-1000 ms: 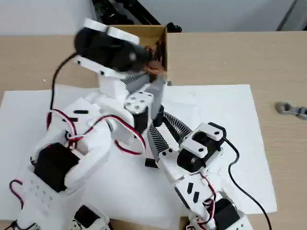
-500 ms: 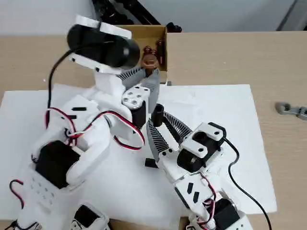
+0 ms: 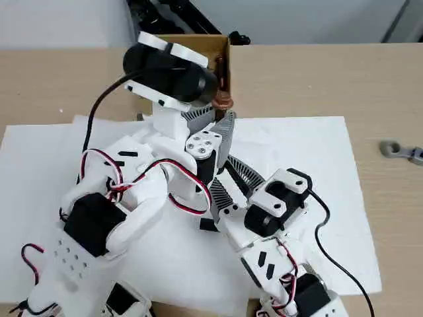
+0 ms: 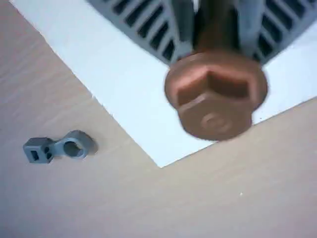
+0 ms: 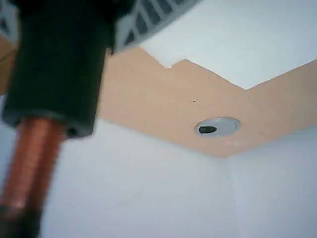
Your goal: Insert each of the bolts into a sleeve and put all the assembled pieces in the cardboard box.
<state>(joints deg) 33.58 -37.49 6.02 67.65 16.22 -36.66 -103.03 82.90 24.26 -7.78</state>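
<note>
In the high view, the bolt (image 3: 223,102) is clamped in the left tool (image 3: 218,122), its head toward the cardboard box (image 3: 213,41). In the left wrist view, that grip is confirmed. In the right wrist view, the sleeve (image 5: 57,79) is gripped by the right tool (image 5: 69,20); the shaft is aligned with its bore and is judged partly entered.

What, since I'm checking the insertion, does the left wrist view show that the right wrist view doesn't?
Left wrist alone: the hexagonal head of the bolt in the left hand, and a grey link. Right wrist alone: the black sleeve with the threaded shank at its mouth, and a round grey cap. Both: that bolt, white paper, wooden table.
</note>
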